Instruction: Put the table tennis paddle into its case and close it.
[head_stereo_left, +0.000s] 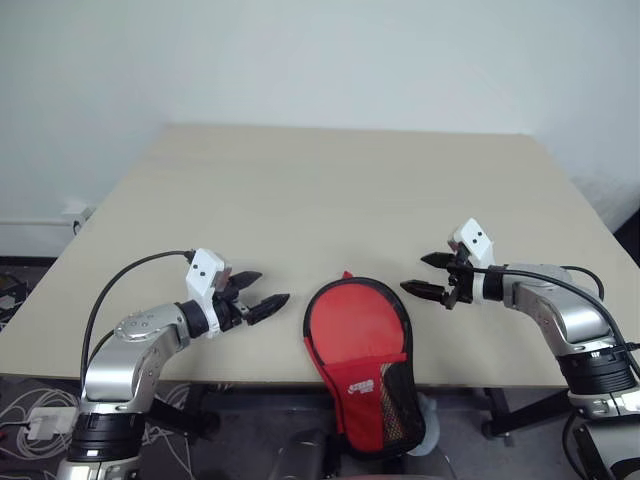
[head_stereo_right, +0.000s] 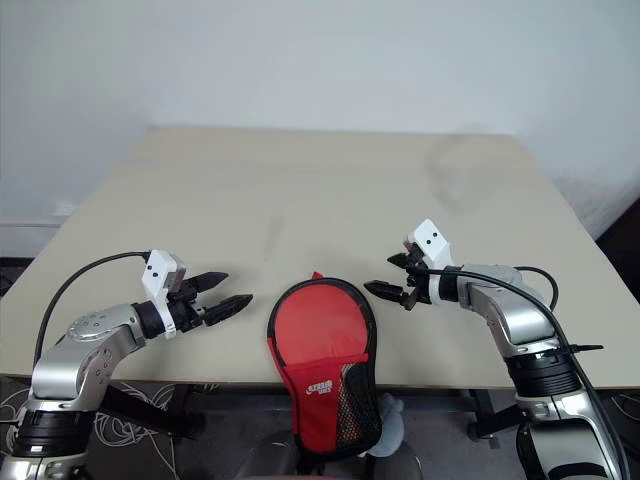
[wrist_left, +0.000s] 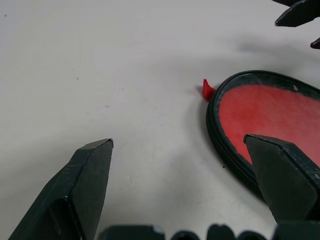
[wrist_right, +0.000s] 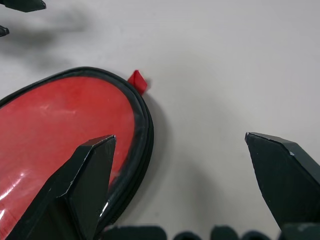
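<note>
Case (head_stereo_left: 358, 340) lies flat at the near edge of the pale table (head_stereo_left: 330, 190), its round red body ringed by the black zipper rim, which looks closed all the way round. Its narrow end, with the small white logo and the black mesh pocket, hangs out past the table's edge. A small red tab (wrist_left: 207, 90) sticks out at the far side of the round part. Of the table tennis paddle itself I can see nothing outside the cover; whether it sits inside I cannot tell.

On the left side, the left tool (head_stereo_left: 258, 293) hovers just above the table, near the case but apart from it, its two black fingers spread and holding nothing. Across from it, the right tool (head_stereo_left: 428, 276) hangs near the case's far right rim, also apart from it, fingers spread wide and empty. Both tools point inward at the case, which rests between them.
</note>
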